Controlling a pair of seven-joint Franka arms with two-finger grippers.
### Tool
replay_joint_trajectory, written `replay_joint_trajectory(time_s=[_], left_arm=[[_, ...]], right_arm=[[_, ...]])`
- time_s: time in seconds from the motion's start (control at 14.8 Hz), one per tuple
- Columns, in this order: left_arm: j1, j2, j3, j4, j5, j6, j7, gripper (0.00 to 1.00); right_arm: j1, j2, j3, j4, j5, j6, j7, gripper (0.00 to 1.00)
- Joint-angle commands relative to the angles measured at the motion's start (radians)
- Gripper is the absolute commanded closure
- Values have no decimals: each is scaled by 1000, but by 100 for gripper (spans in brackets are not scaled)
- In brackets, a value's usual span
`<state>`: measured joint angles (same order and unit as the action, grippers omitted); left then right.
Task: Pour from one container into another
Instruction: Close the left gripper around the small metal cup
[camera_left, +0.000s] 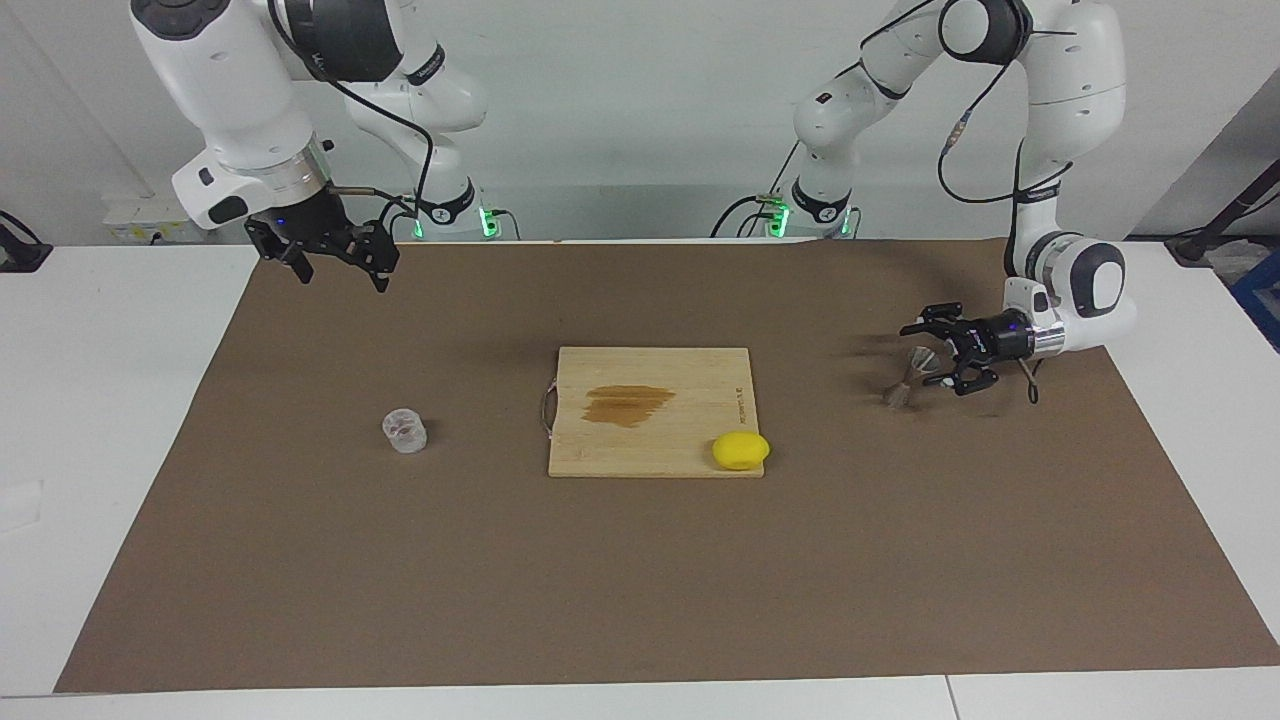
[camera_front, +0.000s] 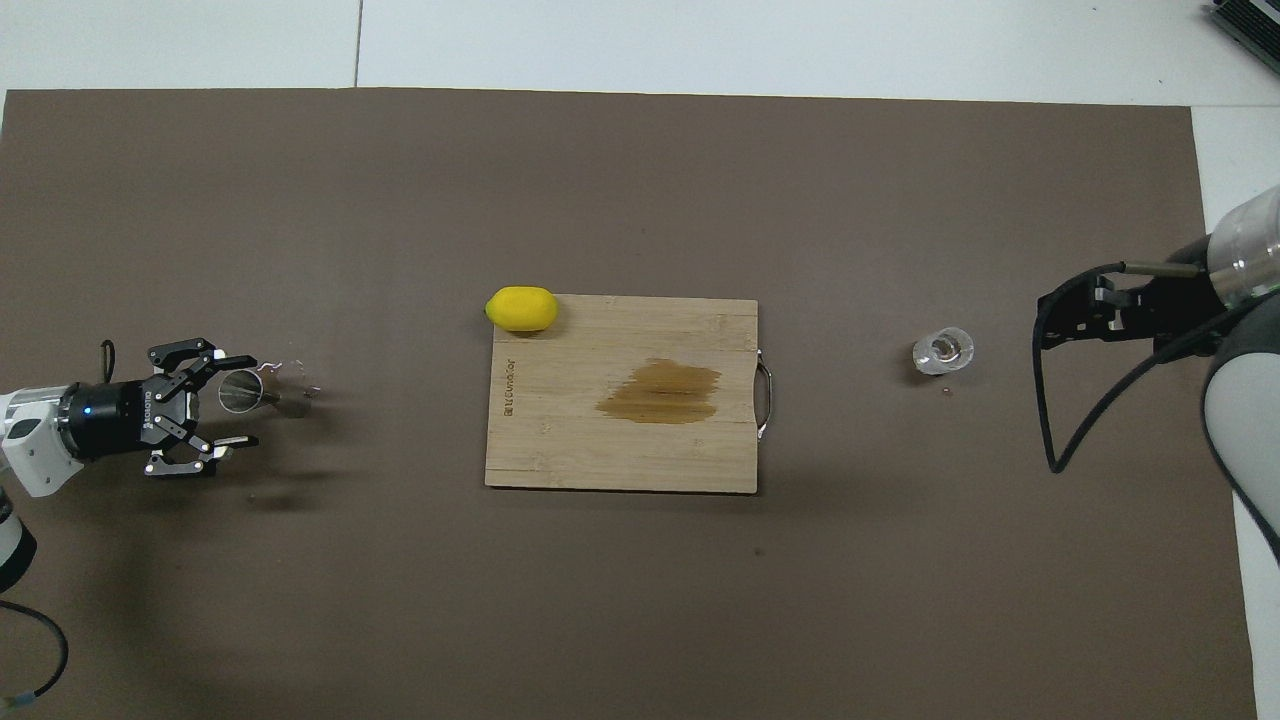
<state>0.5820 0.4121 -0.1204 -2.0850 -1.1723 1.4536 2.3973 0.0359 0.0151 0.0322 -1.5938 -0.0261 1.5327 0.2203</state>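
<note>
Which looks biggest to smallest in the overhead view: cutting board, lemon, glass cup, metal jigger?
1. Cutting board, by far the largest.
2. Lemon.
3. Glass cup and metal jigger: they look close in size, so I would not rank one over the other.

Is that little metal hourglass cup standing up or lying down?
Standing up: the jigger rests upright on the brown mat, its open mouth turned upward.
</note>
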Motion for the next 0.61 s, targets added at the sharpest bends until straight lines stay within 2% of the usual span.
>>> replay_joint_trajectory(time_s=[0.0, 0.14, 0.2, 0.41, 0.54], left_arm=[[-4, 4, 10, 11, -15, -25, 0, 14], [1, 4, 10, 9, -15, -29, 2, 24], [1, 4, 10, 11, -13, -29, 2, 26], [1, 4, 10, 11, -10, -27, 5, 43], [1, 4, 10, 11, -10, -25, 5, 48]], right_arm=[[-13, -12, 8, -11, -1, 7, -15, 0], [-13, -12, 8, -11, -1, 9, -15, 0], [-13, -12, 8, -11, -1, 9, -15, 0], [-11, -12, 8, -11, -1, 9, -15, 0], [-11, -12, 8, -11, -1, 9, -15, 0]])
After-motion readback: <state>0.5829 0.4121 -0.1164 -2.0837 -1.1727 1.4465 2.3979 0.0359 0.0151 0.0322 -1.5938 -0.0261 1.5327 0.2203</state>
